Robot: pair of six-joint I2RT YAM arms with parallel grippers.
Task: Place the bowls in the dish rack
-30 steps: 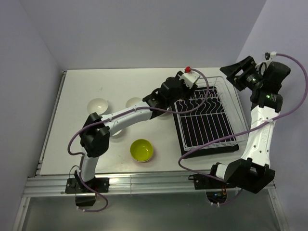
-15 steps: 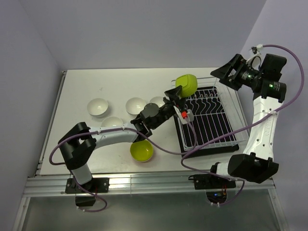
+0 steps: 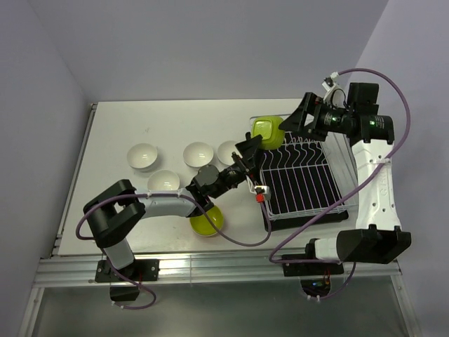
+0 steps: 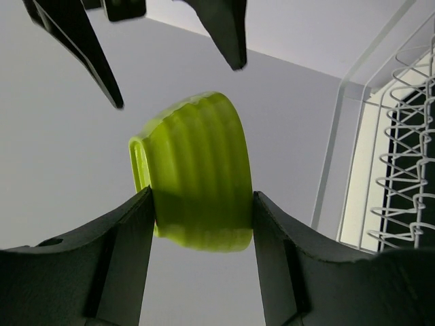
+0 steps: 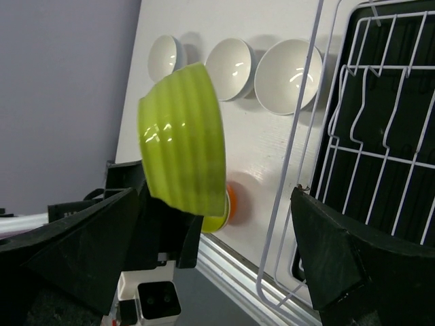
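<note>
Rack [image 3: 302, 184] empty, nothing loaded yet. Left gripper [image 4: 202, 210] pinches lime bowl [image 4: 194, 163] aloft over rack's far-left corner. Right gripper [image 5: 214, 193] spread wide around it, not gripping. Four white bowls [image 3: 198, 154] and second lime bowl [image 3: 208, 222] wait on table [image 3: 119, 126].

Left hand [image 4: 202, 204] clamps; right hand [image 5: 214, 197] gapes wide.

My right gripper [image 3: 298, 121] stands wide in the upper right. The green bowl [image 3: 267, 131], held up by my left gripper [image 4: 202, 221], fills the space just ahead of it. Below, at centre right, the rack [image 3: 302, 186] is open from above, but its upright prongs [image 3: 298, 149] bar a sideways way in. Left of it, four white bowls [image 3: 198, 154] crowd the worktop [image 3: 140, 126]. My left arm [image 3: 165, 203] crosses the lower centre. The upper left worktop lies free.
</note>
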